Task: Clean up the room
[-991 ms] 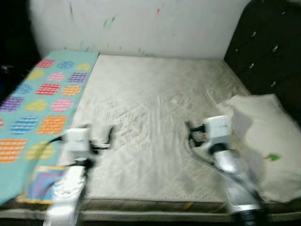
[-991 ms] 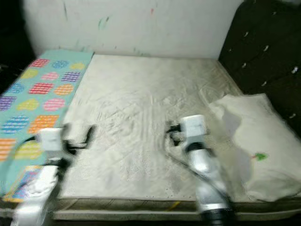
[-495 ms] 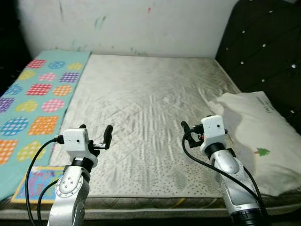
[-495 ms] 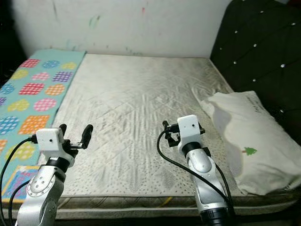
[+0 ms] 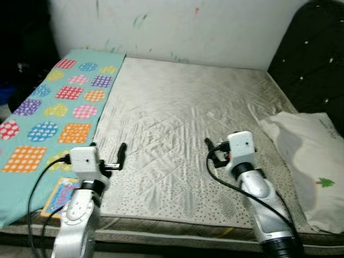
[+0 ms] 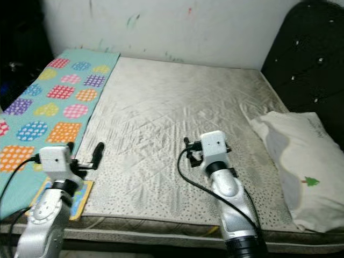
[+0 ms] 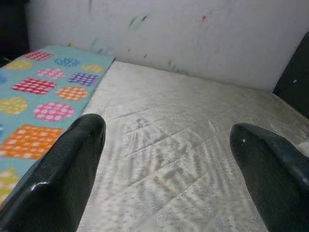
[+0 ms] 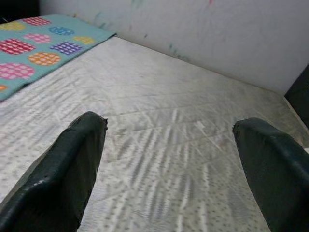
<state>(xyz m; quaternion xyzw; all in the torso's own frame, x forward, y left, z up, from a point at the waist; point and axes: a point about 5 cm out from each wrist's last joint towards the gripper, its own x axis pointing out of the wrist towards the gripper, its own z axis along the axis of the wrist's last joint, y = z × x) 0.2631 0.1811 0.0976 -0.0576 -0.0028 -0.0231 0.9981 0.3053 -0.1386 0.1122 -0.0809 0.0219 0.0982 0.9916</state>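
**Bed ahead, both jaws empty**

Head view: I see the pillow (image 5: 309, 166) on the bed (image 5: 177, 123), near its headboard side, and the patterned mat (image 5: 48, 118) along its left.

Wrist views: left gripper (image 7: 164, 159) and right gripper (image 8: 166, 159) gape wide. The pillow looks soft and light; I'd pinch a corner.

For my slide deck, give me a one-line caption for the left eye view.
Both open end effectors, left and right, over a bare mattress, patterned mat left, pillow right.
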